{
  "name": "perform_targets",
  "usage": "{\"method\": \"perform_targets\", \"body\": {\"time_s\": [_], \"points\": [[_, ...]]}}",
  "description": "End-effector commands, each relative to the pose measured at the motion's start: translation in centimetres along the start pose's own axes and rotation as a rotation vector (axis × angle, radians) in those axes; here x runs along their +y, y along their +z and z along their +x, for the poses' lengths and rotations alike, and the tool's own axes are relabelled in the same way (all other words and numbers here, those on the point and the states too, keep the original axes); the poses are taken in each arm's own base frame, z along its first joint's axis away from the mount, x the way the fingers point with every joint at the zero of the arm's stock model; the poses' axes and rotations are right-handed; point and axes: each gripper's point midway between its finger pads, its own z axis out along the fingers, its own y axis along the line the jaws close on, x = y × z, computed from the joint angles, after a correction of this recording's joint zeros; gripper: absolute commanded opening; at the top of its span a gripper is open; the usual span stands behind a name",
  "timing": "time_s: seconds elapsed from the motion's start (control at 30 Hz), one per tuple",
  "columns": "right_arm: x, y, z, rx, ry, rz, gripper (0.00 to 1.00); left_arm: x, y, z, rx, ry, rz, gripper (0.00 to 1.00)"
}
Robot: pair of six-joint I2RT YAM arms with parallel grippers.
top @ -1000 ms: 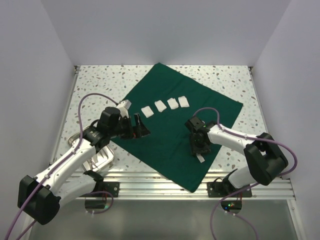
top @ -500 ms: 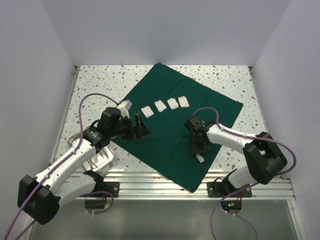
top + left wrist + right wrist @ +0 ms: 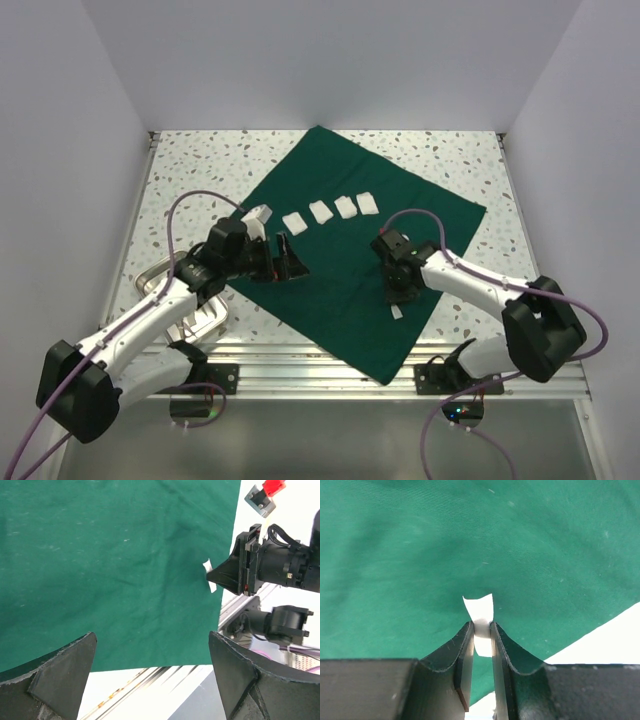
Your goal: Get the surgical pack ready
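The surgical pack's dark green drape (image 3: 340,265) lies spread flat as a big square on the speckled table. Several white pads (image 3: 321,211) sit in a row on its far part. One more white pad (image 3: 479,611) is pinched between my right gripper's (image 3: 481,627) jaws, low over the drape's near right part (image 3: 398,312). My left gripper (image 3: 285,258) hovers open over the drape's left side, nothing between its fingers (image 3: 60,675). In the left wrist view the right gripper (image 3: 220,575) shows with the pad (image 3: 209,575) at its tip.
A shiny steel tray (image 3: 205,318) sits on the table at the near left, partly under the left arm. An aluminium rail (image 3: 320,352) runs along the near edge. White walls close in the table on three sides.
The right gripper's jaws have closed in on the white pad. The left arm has shifted a little toward the right and nearer the front.
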Motion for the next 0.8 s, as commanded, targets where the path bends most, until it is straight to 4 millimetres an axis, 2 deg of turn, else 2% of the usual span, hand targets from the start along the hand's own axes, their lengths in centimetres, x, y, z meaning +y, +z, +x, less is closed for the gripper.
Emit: {"method": "perform_targets", "body": {"time_s": [0.0, 0.07, 0.1, 0.17, 0.2, 0.33, 0.5, 0.57, 0.77], "points": [[2.1, -2.6, -3.0, -0.119, -0.051, -0.075, 0.23, -2.2, 0.6, -0.5, -0.020, 0.011, 0.102, 0.97], [3.3, -3.3, -3.3, -0.135, -0.089, -0.120, 0.24, -2.6, 1.1, 0.0, -0.001, 0.000, 0.128, 0.95], [4.5, -4.0, -3.8, -0.155, -0.109, -0.158, 0.24, -3.6, 1.3, -0.2, -0.013, 0.004, 0.167, 0.93], [6.3, -4.9, -3.8, -0.158, -0.137, -0.238, 0.23, -4.2, 1.8, 0.1, -0.004, 0.000, 0.190, 0.90], [7.4, -5.7, -4.3, -0.180, -0.154, -0.283, 0.24, -5.5, 2.0, -0.3, -0.022, 0.007, 0.241, 0.89], [10.7, -8.7, -4.7, -0.229, -0.223, -0.438, 0.24, -7.0, 2.9, 0.1, 0.006, -0.019, 0.326, 0.83], [12.5, -11.0, -5.0, -0.270, -0.263, -0.548, 0.24, -7.4, 3.9, 0.8, 0.033, -0.046, 0.337, 0.80], [13.3, -12.0, -4.9, -0.287, -0.277, -0.599, 0.24, -7.4, 4.3, 0.9, 0.038, -0.071, 0.336, 0.75], [13.8, -12.8, -4.7, -0.297, -0.304, -0.640, 0.24, -8.0, 5.2, 1.1, 0.063, -0.090, 0.338, 0.65]]}}
